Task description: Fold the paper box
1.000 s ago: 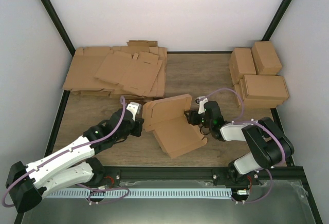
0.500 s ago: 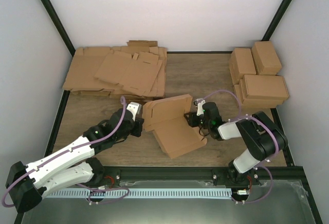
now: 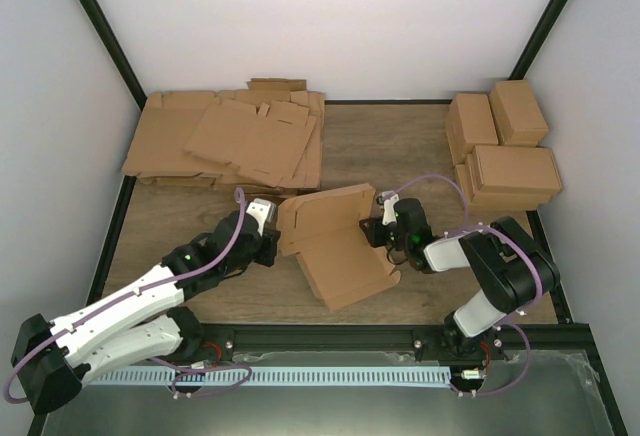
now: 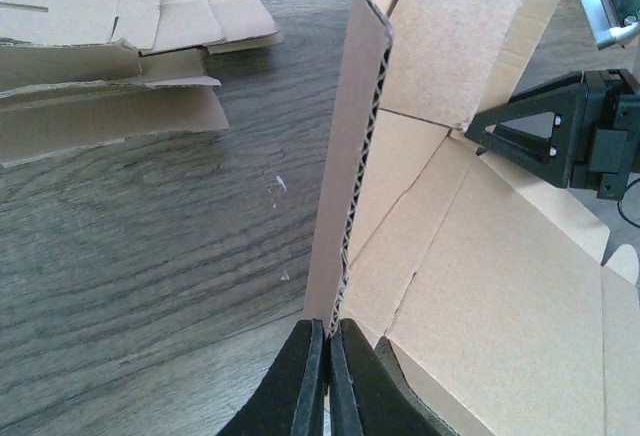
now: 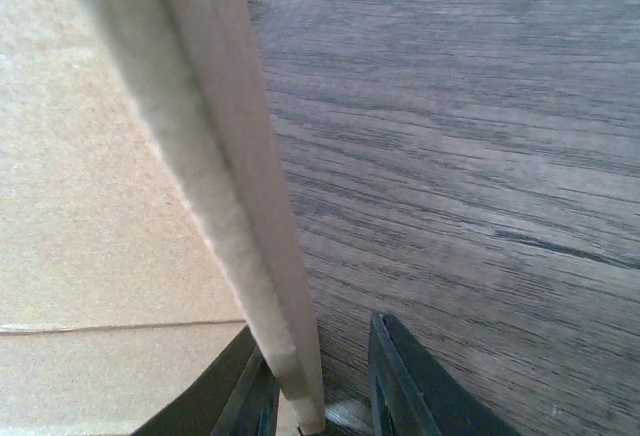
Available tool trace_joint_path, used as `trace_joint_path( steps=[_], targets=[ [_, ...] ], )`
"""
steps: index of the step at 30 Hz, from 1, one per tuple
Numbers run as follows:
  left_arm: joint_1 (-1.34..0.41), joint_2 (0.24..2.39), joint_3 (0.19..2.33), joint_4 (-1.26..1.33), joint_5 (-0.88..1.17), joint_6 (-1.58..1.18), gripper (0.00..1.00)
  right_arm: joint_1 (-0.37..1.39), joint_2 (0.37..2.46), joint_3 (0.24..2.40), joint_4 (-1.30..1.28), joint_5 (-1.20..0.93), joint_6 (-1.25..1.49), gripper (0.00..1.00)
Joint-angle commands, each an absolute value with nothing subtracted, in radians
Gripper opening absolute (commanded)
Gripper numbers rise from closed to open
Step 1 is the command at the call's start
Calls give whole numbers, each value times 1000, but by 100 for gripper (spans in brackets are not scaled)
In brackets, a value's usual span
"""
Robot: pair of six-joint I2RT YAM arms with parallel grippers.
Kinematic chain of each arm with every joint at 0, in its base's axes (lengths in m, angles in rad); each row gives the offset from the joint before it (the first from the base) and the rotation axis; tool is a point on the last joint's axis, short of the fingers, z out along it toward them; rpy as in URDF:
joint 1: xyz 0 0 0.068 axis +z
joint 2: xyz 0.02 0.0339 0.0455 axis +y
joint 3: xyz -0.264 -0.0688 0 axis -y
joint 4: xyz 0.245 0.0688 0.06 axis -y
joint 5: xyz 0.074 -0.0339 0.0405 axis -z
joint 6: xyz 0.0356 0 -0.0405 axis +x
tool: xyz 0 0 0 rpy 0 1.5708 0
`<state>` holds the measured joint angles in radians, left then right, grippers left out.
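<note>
Half-folded box [image 3: 340, 241] sits on the wood table [image 3: 400, 146] just in front of the right end of the heap [image 3: 225, 141] of flat cardboard sheets, on the side toward the arms. It's plain brown cardboard on every face I can see, same as the heap. One panel lies flat on the side away from the heap, and the panel nearer the heap is tilted up. Left claw [image 4: 327, 328] is pinched fully closed on the upper edge of the box's upright left wall. In the left wrist view you can see the wavy corrugated edge running straight down into the fingers. Right claw [image 5: 318, 341] is on the opposite side of the box, straddling a thin standing wall. One finger is tucked against the inner face, while the other finger [image 5: 400, 381] sits a little way off the outer face with table showing in between. So it's only part-way open around that wall, not actually gripping. A few folded boxes [image 3: 505, 146] are stacked well to the right of the heap, along the same back edge.
</note>
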<state>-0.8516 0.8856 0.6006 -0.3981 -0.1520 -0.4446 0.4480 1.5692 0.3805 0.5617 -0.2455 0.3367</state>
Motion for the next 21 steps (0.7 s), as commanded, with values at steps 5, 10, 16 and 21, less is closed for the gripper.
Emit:
trace_joint_path(
  steps=[5,10,16,21],
  targets=[
    [-856,884,618,-383,-141,-442,4,442,1530,382,588,-223,348,30],
    [-855,883,618,-380,-137,-442,4,442,1516,375,596,-210,348,25],
    [-856,885,619,-376,-133,-442,4,448,1506,371,594,-192,352,14],
    [-854,892,625,-369,-128,-443,4,452,1480,358,597,-175,360,11]
  ],
)
